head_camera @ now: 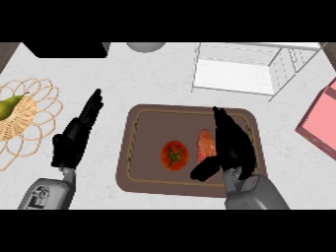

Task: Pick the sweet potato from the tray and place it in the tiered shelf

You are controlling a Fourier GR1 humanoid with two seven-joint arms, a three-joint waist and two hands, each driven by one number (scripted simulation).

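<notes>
Fingers (225, 129) of the right hand (234, 153) lie straight and empty over the tray (145, 129) on the white counter (156, 74), beside its sweet potato (205, 141) and tomato (174, 155). The left hand (72, 142) rests open left of the tray.

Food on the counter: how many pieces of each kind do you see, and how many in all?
Pear: 1
Tomato: 1
Sweet potato: 1
Total: 3
</notes>
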